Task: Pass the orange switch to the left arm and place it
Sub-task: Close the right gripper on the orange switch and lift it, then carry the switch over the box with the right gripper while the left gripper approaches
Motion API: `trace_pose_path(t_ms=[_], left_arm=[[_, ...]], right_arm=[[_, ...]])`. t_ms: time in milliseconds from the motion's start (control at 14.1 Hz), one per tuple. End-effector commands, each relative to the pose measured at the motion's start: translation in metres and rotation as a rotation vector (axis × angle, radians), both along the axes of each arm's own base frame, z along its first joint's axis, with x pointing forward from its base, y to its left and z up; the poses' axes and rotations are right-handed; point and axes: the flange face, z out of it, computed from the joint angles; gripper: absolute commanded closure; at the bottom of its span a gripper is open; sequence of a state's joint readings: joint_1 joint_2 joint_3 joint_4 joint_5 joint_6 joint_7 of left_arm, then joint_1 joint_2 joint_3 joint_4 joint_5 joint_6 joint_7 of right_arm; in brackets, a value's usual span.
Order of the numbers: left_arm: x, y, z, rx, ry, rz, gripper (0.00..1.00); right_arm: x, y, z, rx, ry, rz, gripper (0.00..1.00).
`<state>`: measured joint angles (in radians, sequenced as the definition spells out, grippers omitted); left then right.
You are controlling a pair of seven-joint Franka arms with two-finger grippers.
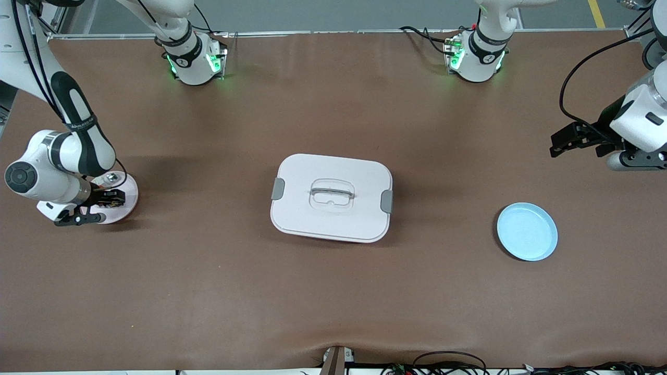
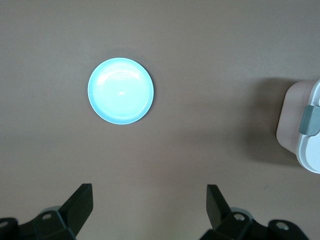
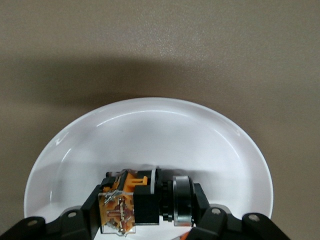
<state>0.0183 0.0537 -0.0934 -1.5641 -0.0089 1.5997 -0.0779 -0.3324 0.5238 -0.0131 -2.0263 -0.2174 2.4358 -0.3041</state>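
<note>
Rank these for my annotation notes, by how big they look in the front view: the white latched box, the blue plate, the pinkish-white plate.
1. White rounded-rectangular plastic box, clearly largest.
2. Round light-blue plate.
3. Round pinkish-white plate looks similar to the blue one, but the right claw covers part of it, so that order is unsure.
</note>
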Motion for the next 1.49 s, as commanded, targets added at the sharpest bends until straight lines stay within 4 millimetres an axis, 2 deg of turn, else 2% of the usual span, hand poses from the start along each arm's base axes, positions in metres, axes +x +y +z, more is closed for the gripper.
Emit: trace_pose_path(t_ms=[0, 213, 426, 780, 993, 1135, 1419], left_arm=[[-0.007, 0.005, 0.005, 0.014, -0.01, -0.016, 0.0], [-0.007, 0.004, 0.006, 0.009, -0.011, -0.014, 0.0], [-0.007, 0.003, 0.007, 0.003, -0.012, -0.012, 0.0], [-0.009, -0.008, 0.012, -0.03, -0.01, -0.014, 0.0], [-0.012, -0.022, 0.017, -0.099, 0.006, -0.016, 0.0], [-0.014, -0.028, 0.018, -0.152, 0.018, -0.005, 0.0], [-0.015, -0.057, 0.015, -0.268, 0.045, -0.031, 0.0]], right_arm=[[0.001, -0.005, 0.013, -0.007, 0.012, -0.001, 1.0], [0.016, -0.006, 0.043, -0.003, 0.082, -0.027, 1.0], [0.02, 0.001, 0.061, 0.034, 0.096, -0.067, 1.0], [0.021, 0.037, 0.094, 0.085, 0.161, -0.199, 1.0], [0.021, 0.064, 0.116, 0.103, 0.191, -0.293, 1.0], [0.024, 0.093, 0.134, 0.094, 0.209, -0.358, 1.0], [0.033, 0.138, 0.165, 0.14, 0.267, -0.478, 1.0]])
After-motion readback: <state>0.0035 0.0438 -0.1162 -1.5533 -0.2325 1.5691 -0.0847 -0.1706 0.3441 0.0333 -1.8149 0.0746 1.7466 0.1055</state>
